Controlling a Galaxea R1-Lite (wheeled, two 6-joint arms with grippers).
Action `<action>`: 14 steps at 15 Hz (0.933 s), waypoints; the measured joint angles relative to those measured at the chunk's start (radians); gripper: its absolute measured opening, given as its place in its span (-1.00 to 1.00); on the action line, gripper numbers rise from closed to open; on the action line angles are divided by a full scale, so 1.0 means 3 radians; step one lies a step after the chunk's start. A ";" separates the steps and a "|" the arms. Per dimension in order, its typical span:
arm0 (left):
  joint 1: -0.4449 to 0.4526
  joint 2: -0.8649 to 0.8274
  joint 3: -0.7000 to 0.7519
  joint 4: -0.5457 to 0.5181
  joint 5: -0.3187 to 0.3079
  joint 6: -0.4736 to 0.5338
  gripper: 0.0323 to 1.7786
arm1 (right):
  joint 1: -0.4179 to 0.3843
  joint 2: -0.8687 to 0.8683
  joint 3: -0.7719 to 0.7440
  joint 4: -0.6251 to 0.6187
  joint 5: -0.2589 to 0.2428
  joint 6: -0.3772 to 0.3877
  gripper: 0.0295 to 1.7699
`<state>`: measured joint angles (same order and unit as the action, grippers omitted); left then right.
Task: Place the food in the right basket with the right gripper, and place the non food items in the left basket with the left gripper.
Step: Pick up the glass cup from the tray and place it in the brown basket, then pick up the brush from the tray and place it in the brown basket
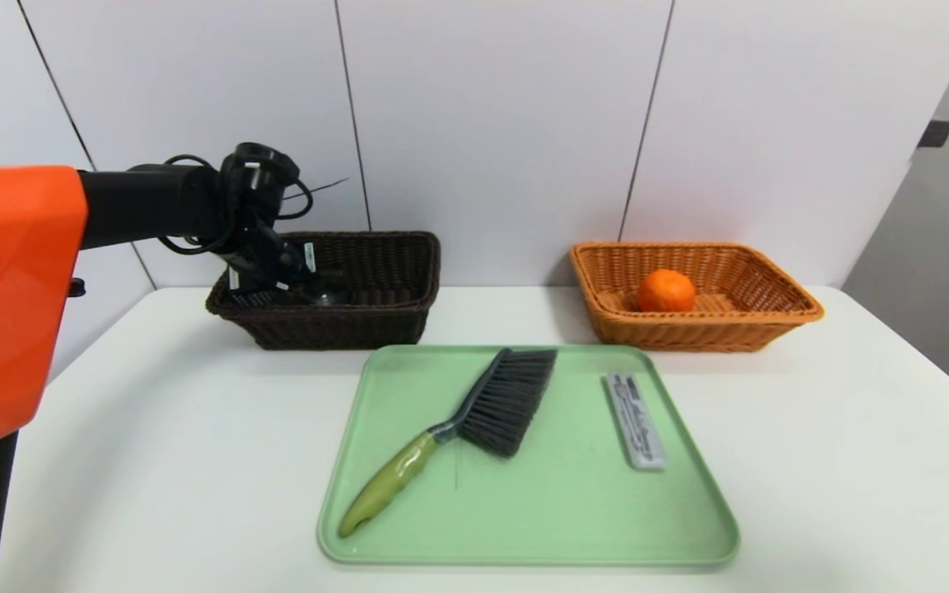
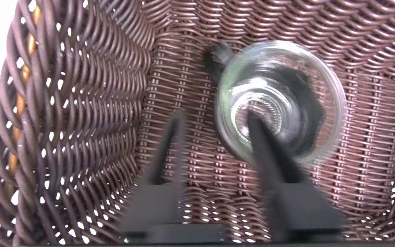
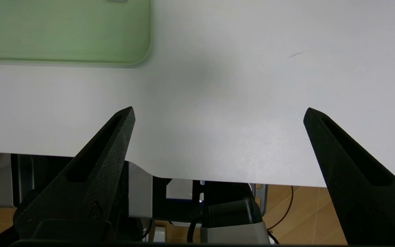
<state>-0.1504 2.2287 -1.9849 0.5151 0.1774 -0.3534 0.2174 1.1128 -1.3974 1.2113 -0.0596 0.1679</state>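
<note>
My left gripper (image 1: 277, 276) hangs inside the dark brown left basket (image 1: 376, 240), open. A clear glass cup (image 2: 286, 85) stands on the basket floor (image 2: 190, 68). One fingertip (image 2: 252, 120) shows over the cup's mouth and the other lies outside its rim; the cup (image 1: 330, 295) barely shows in the head view. An orange (image 1: 666, 291) lies in the orange right basket (image 1: 771, 317). On the green tray (image 1: 573, 502) lie a grey brush with a green handle (image 1: 474, 420) and a grey flat bar (image 1: 634, 420). My right gripper (image 3: 218, 109) is open over the table's front edge, holding nothing.
The white table (image 1: 837, 428) has bare room on both sides of the tray. A white panelled wall stands right behind both baskets. The tray's corner (image 3: 139, 51) shows in the right wrist view, and the robot's base and floor lie below the table edge (image 3: 238, 180).
</note>
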 joint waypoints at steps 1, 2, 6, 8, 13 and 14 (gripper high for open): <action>-0.0001 0.0001 0.0000 -0.0019 0.0001 -0.0002 -0.05 | 0.0000 0.0000 0.0000 -0.0001 0.0000 0.0000 0.92; -0.0008 0.0001 0.0000 -0.0038 0.0010 -0.0011 0.07 | 0.0000 0.0000 0.0005 -0.0003 0.0004 0.0000 0.92; -0.0075 -0.0078 0.0000 -0.0324 0.0393 0.0087 0.42 | 0.0000 -0.0002 0.0048 -0.0008 0.0009 0.0005 0.92; -0.0133 -0.0219 0.0004 -0.0481 0.0561 0.0308 0.53 | 0.0000 -0.0002 0.0060 -0.0016 0.0015 0.0005 0.92; -0.0370 -0.0755 0.0006 -0.0460 0.0366 0.0784 0.71 | 0.0000 0.0006 0.0071 -0.0018 0.0021 0.0001 0.92; -0.0435 -0.0865 0.0013 -0.0415 0.0182 0.0786 0.73 | -0.0001 0.0006 0.0071 -0.0019 0.0023 0.0004 0.92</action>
<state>-0.2809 1.9694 -1.9811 0.3906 0.2321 -0.1177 0.2172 1.1147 -1.3762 1.2055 -0.0528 0.1691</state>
